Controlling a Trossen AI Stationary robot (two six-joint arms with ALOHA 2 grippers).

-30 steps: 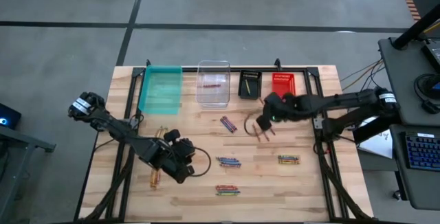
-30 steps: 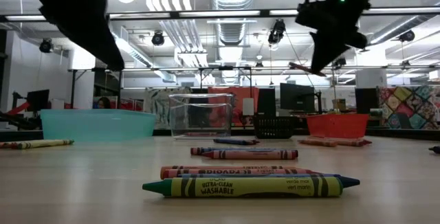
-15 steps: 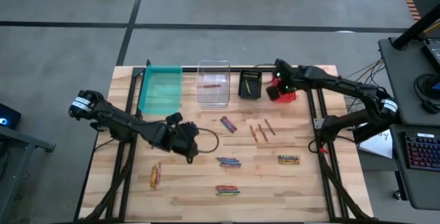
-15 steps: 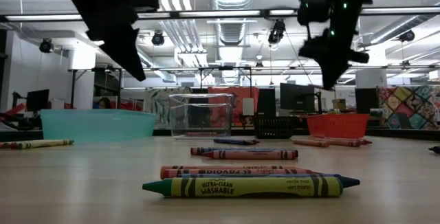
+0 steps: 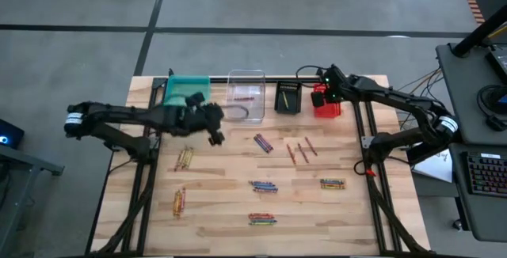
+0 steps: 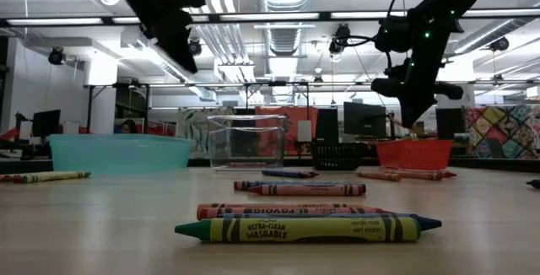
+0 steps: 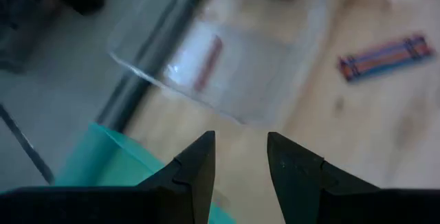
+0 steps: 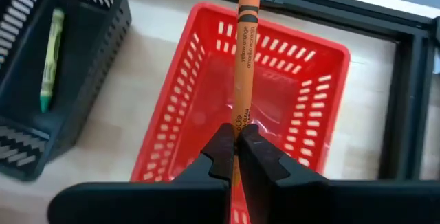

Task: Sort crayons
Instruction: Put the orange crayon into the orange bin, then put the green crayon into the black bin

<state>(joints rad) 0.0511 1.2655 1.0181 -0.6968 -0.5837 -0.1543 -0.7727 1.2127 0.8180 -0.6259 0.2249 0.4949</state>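
The left wrist view is smeared, so the clear bin (image 7: 227, 66) and the reddish stick inside it (image 7: 207, 62) lack detail, the teal bin (image 7: 110, 162) is cut off, and nothing shows between the left end effector's (image 7: 240, 157) fingers.

Orange crayon (image 8: 245, 59); red bin (image 8: 206, 80); possibly teal bin (image 7: 96, 157).

Left arm stretched across toward the table's far side, left gripper (image 5: 212, 123) raised off the table, fingers (image 7: 194, 171) parted with nothing between them. Right arm reaches in from the right edge to the far side, right gripper (image 8: 238, 143) held high, fingers (image 8: 218, 148) pinched together on an orange crayon (image 8: 244, 59) that sticks out past the tips
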